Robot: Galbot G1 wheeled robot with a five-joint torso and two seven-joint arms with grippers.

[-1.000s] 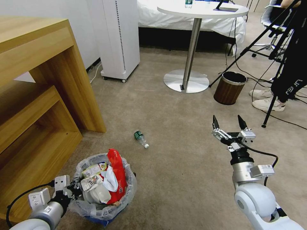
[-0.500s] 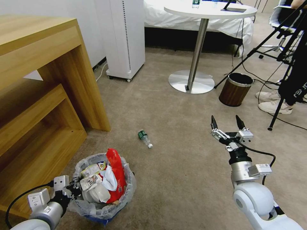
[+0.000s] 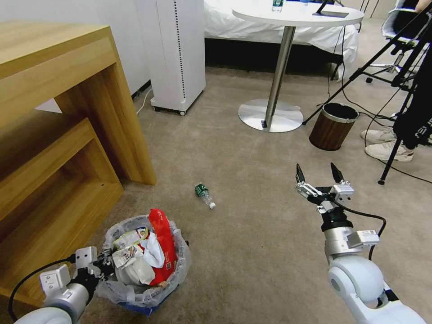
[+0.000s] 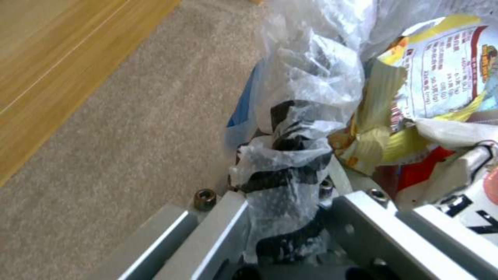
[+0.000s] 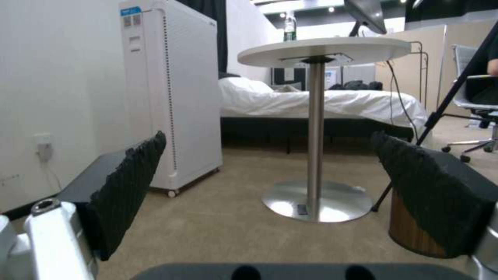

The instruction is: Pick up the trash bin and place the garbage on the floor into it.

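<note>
One bottle lies on the carpet; left gripper clamps the bin rim, right gripper hovers spread wide.

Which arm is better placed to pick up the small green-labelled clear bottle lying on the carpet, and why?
The right. The right gripper hangs open and empty above the carpet, beside the small green-labelled clear bottle. The left gripper is clamped on the rim of the small round blue bag-lined trash bin, so it is occupied.

— Where is the trash bin?
— Lower left of the head view, below the wooden shelf. The bottle lies on the carpet at centre.
— And upper right?
— The round table, with the wood-pattern bin to its right.
</note>
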